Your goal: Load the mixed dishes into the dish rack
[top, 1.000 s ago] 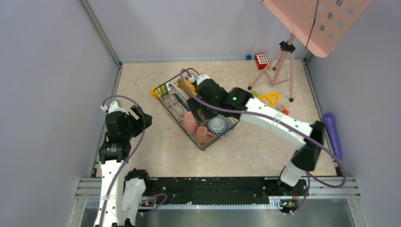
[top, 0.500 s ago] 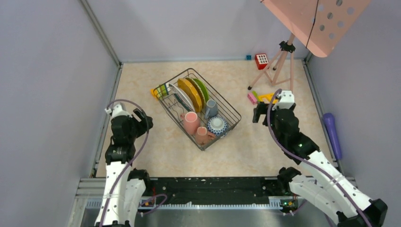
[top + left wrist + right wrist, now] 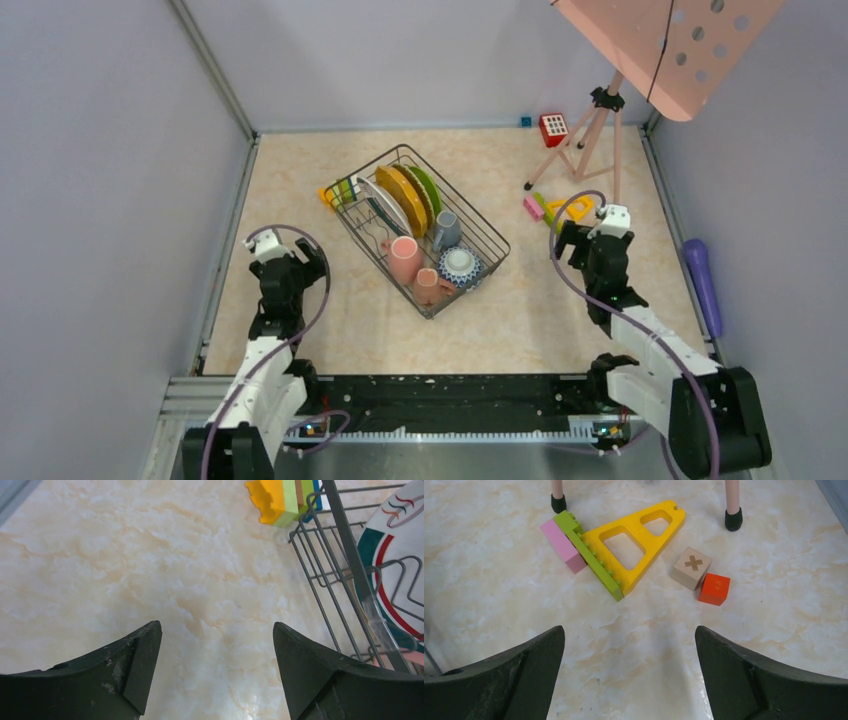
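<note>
1. The dish rack [image 3: 487,235] sits at a slant in the middle of the counter [image 3: 350,320], between the two arms. Neither arm touches it.
2. Four plates stand on edge in its far half. From the left we find the white plate [image 3: 378,205] with a green and red rim, the yellow-orange plate [image 3: 404,197], one more plate and the lime green plate [image 3: 428,188].
3. The grey-blue mug [image 3: 445,230] stands just beside the plates. The larger pink mug [image 3: 404,258], the smaller pink mug [image 3: 428,286] and the patterned bowl [image 3: 460,264] fill the near half.
4. The left gripper [image 3: 216,627] hangs over bare counter just left of the rack, jaws wide, nothing between them. A yellow-green block [image 3: 280,500] lies at the rack's far end.
5. The right gripper [image 3: 629,630] is spread wide and empty, well right of the rack.
6. Ahead of it lie a yellow triangle [image 3: 639,540], a green strip [image 3: 591,562], a pink block [image 3: 562,546], a wooden cube [image 3: 692,567] and an orange cube [image 3: 714,588].
</note>
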Motion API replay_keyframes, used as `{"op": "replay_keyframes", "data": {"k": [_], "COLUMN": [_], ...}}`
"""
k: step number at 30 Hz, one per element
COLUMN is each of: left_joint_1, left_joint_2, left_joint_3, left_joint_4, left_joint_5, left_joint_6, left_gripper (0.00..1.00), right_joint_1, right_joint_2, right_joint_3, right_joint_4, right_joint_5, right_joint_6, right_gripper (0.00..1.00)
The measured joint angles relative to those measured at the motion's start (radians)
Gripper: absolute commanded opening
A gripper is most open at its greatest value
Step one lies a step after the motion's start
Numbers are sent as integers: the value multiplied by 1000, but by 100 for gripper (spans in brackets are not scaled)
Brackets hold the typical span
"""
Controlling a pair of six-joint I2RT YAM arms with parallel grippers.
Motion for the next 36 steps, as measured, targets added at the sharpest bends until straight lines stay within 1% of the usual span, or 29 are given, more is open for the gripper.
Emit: {"op": "replay_keyframes", "data": {"k": [4, 6, 9, 11, 16, 19, 20, 21, 22, 23, 24, 25, 28, 31, 36], "left_joint_1": [-1, -1, -1, 3, 23, 28, 29, 29, 30, 30, 30, 31, 25, 24, 24], "left_joint_2": [100, 153, 284, 371, 494, 584, 641, 681, 732, 760, 763, 760, 761, 764, 765], "left_joint_3": [-5, -23, -66, -70, -69, -66, -64, -61, -58, -49, -37, -16, 46, 55, 57], "left_joint_4": [149, 270, 463, 529, 716, 822, 881, 915, 956, 953, 918, 883, 868, 905, 883], "left_joint_5": [-46, -66, -76, -68, -41, -12, 1, 11, 32, 48, 52, 55, 50, 61, 74], "left_joint_6": [86, 121, 175, 204, 247, 277, 287, 296, 309, 314, 317, 319, 334, 348, 356], "left_gripper": [89, 88, 88, 88, 86, 83, 82, 82, 82, 91, 96, 98, 98, 98, 98], "right_joint_1": [-8, -14, -44, -63, -80, -89, -93, -97, -100, -105, -110, -113, -119, -119, -119], "right_joint_2": [95, 139, 214, 261, 340, 385, 422, 460, 492, 515, 525, 526, 525, 524, 525], "right_joint_3": [-55, -78, -93, -100, -106, -150, -167, -175, -172, -172, -171, -171, -168, -168, -168], "right_joint_4": [180, 283, 395, 464, 576, 731, 797, 834, 831, 832, 834, 834, 860, 874, 879], "right_joint_5": [-21, -32, -57, -68, -82, -82, -82, -82, -86, -97, -102, -105, -109, -110, -114], "right_joint_6": [-65, -95, -121, -135, -177, -195, -199, -202, -206, -208, -208, -208, -208, -208, -208], "right_gripper": [99, 99, 99, 99, 99, 99, 98, 98, 98, 98, 99, 99, 99, 99, 99]}}
